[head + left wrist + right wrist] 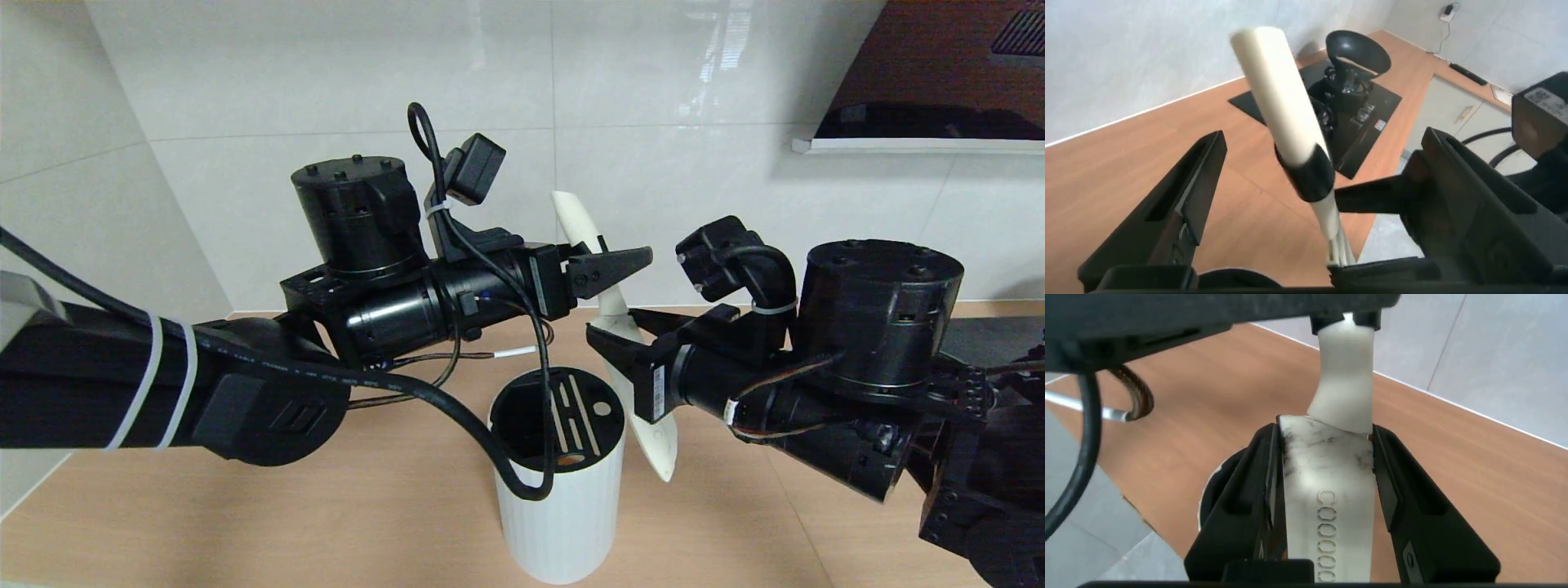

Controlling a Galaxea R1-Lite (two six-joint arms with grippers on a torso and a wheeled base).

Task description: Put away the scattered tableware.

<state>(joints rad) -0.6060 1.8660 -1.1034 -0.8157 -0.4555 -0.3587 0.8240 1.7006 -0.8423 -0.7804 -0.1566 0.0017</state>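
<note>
Room: a kitchen corner with a white tiled wall (653,90); a dark range hood (939,82) hangs at the upper right.
Surface: a light wooden counter (326,506) that runs back to the wall.
Utensil holder: a white ribbed cylinder (555,523) stands upright on the surface, low between the two arms. Its black top has narrow slots, a round hole and a larger opening.
Spatula: a white spatula (661,445) is held in the air, steeply tilted, with its handle up toward the wall and its blade down. The blade tip hangs just beside the holder's rim on the robot's right. The handle has a black band partway along, and the blade shows grey marbling and a row of small ovals.
Right claw: the right claw (1327,433) is clenched on the upper part of the blade, one finger pressed against each edge.
Left claw: the left claw (612,269) is level with the handle and released. Its fingers (1200,192) stand wide apart on either side of the handle, with a gap on both sides.
Cable: a black cable (490,441) from the left arm loops across the holder's top.
Cooktop: a black cooktop (1372,131) is set into the surface farther off, with a dark pan (1355,51) on it.
</note>
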